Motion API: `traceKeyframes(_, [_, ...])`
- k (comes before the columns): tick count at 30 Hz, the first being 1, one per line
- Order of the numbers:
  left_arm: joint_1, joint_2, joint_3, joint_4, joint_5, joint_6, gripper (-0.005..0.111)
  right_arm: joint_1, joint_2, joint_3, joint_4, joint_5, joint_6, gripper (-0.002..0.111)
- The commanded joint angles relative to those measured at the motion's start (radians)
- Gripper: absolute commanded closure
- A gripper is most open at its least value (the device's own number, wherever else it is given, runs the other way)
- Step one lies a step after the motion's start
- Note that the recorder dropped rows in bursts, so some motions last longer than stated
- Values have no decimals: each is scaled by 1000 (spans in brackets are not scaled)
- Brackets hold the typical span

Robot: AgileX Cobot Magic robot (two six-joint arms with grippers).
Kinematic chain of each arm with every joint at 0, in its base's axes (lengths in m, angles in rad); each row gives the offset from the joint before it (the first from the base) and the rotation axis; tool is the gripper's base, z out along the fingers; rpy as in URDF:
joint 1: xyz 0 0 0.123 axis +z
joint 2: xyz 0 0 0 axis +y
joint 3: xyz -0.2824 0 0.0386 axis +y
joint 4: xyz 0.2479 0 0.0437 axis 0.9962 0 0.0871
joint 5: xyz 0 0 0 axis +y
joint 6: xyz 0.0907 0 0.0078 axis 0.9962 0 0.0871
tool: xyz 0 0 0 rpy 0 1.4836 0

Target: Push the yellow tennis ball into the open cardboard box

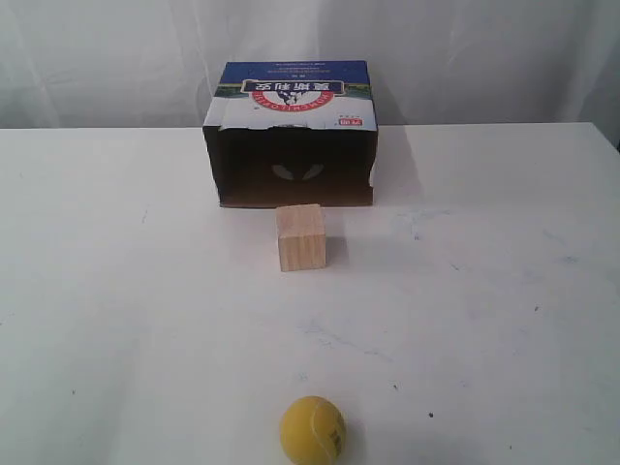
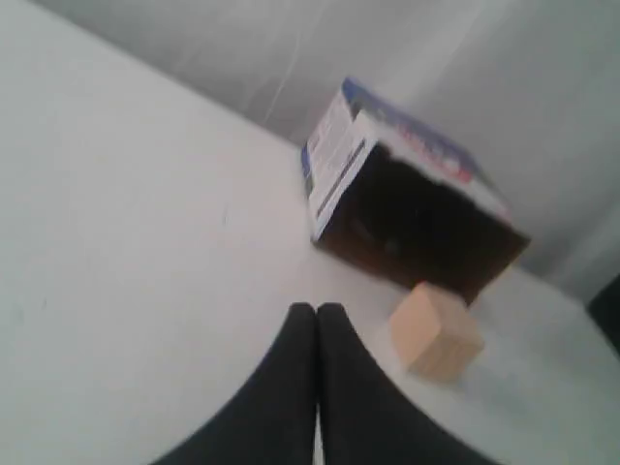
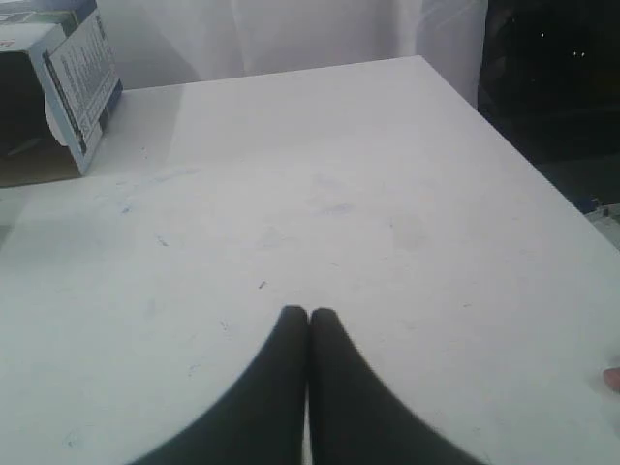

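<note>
The yellow tennis ball rests on the white table near the front edge of the exterior view. Far behind it stands the open cardboard box, its dark opening facing the ball; the box also shows in the left wrist view and its corner in the right wrist view. My left gripper is shut and empty, short of the box. My right gripper is shut and empty over bare table. Neither gripper appears in the exterior view, and neither wrist view shows the ball.
A pale wooden cube stands between ball and box, just in front of the opening; the cube lies right of my left fingers. The table's right edge drops to a dark floor. White curtain behind.
</note>
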Motion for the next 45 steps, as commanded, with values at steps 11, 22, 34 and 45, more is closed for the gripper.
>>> traceKeyframes(11, [2,459,-628,130,-244,140,107,3,-4,-1,-1,-6,3,108])
traceKeyframes(22, [-34,1192,-1242,153,1119,542,107,3,-4,-1,-1,-5,4,108])
traceKeyframes(34, [-240,1310,-775,-991,1134,1419,107,3,-4,-1,1,-5,4,108])
traceKeyframes(45, [-542,1312,-533,-1415,453,1716,107,3,-4,-1,1,-5,4,108])
